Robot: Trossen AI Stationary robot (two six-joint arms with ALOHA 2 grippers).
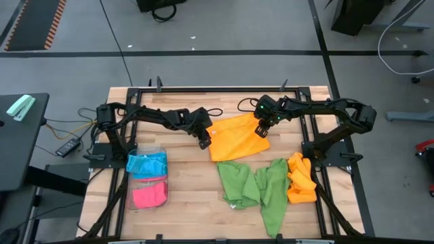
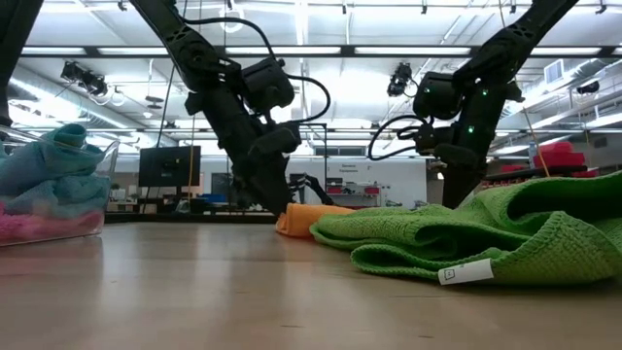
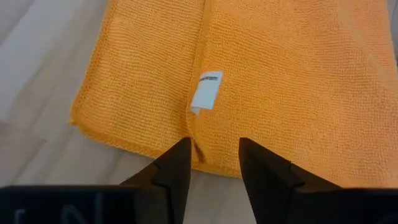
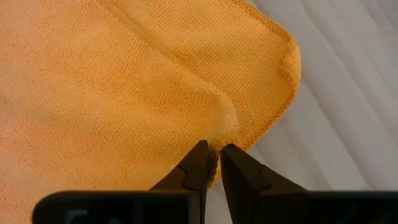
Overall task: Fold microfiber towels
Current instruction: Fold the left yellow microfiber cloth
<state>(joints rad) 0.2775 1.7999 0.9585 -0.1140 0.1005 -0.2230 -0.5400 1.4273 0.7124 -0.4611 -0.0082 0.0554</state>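
Note:
An orange microfiber towel (image 1: 237, 135) lies folded on the table's middle, with a white tag (image 3: 206, 92) on top. My left gripper (image 3: 213, 152) is open at the towel's left edge, one fingertip on each side of the line where two layers meet. My right gripper (image 4: 214, 155) is shut on the same towel near its right corner. Two green towels (image 1: 237, 179) (image 1: 272, 193) lie crumpled nearer the front edge. Another orange towel (image 1: 300, 179) lies bunched at the right. My left gripper stands over the orange towel's left edge (image 3: 198, 155) from above, slanting down; whether its fingertips touch the cloth I cannot tell. My right gripper pinches a small raised pucker (image 4: 222, 127) beside the towel's right corner between its two fingertips, coming from above and slanting down. One layer or several, I cannot tell. The rest of the towel lies flat on the table.
A clear plastic tray (image 1: 161, 150) at the front left holds a blue towel (image 1: 146, 165) and a pink towel (image 1: 149, 196). The green towels (image 2: 466, 238) lie close in front of the orange towel (image 2: 311, 216). Bare wood shows in front of the tray.

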